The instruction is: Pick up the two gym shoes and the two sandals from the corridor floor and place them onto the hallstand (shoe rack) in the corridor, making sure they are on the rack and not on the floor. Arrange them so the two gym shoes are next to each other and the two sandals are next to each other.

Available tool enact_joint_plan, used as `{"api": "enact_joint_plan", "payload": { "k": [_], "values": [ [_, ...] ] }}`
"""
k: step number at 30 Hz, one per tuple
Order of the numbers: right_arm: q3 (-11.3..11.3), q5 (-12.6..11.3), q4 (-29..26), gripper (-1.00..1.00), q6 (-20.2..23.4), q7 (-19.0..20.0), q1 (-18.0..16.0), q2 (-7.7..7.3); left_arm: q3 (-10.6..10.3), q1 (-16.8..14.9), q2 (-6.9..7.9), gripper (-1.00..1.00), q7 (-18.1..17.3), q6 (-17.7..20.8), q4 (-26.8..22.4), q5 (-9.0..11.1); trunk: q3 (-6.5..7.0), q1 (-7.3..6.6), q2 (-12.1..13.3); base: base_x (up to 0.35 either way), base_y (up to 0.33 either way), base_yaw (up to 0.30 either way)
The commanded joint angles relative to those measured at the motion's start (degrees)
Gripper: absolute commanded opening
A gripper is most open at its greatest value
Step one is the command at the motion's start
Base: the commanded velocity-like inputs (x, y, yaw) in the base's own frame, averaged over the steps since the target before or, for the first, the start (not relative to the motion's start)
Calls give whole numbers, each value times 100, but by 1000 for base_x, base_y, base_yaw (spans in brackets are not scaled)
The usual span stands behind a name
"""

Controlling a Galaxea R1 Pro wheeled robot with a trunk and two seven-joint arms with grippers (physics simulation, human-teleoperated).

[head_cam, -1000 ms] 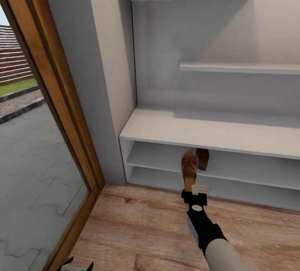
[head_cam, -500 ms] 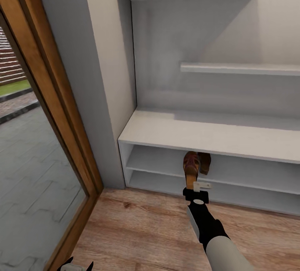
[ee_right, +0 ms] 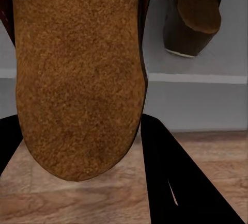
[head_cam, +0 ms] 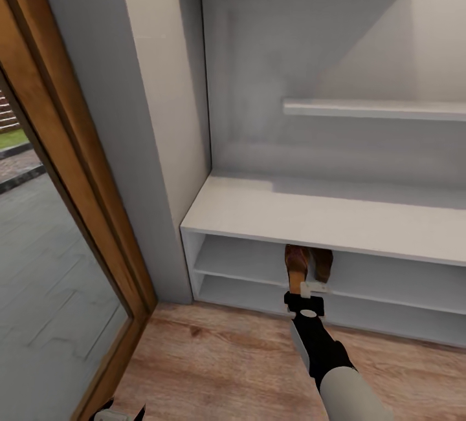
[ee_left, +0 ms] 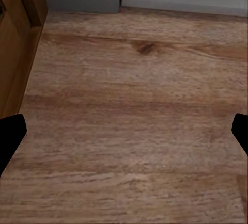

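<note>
Right jaws: the right gripper [head_cam: 303,288] is clamped on the heel end of one sandal [head_cam: 296,264], the shoe reaching away from the robot into the hallstand [head_cam: 304,211]; the right wrist view shows its cork footbed [ee_right: 77,69] between the two dark fingers [ee_right: 170,177].
Left jaws: the left gripper [head_cam: 118,413] hangs low at the near left, spread wide and empty over the corridor floor [ee_left: 134,131].
Second sandal: the other sandal [head_cam: 320,264] is already on the upper of the two low shelves, just right of the held one (whether the two touch cannot be told).
Step in hand: placing the held sandal beside its mate, by my reading; the pair is nearly set, and the gym shoes are yet to be dealt with.
Next move: probably ease the sole down flat on the shelf board, let go, then draw the arm straight back toward the robot.
Edges: the front lip of the flat top [head_cam: 323,243] sits just above the sandal and wrist, so lifting while inside risks a knock; the shelf's own front edge lies just below the jaws.
Open room: the shelf runs bare to the left as far as the side wall [head_cam: 188,259] and far to the right; the floor in front of the rack is open for backing out.
</note>
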Motion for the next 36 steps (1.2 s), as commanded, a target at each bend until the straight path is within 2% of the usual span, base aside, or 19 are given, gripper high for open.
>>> {"api": "enact_joint_plan", "payload": {
  "k": [1, 36],
  "values": [
    [-21, 43, -11, -100, 43, -4, -2, 7, 12, -3, 0, 100, -60, 1, 5, 55, -5, 2, -2, 308, 0, 0],
    [-30, 43, -39, -100, 41, -4, -2, 7, 13, -2, 0, 100, -60, 15, 5, 55, -5, 2, -2, 131, 0, 0]
  ]
}}
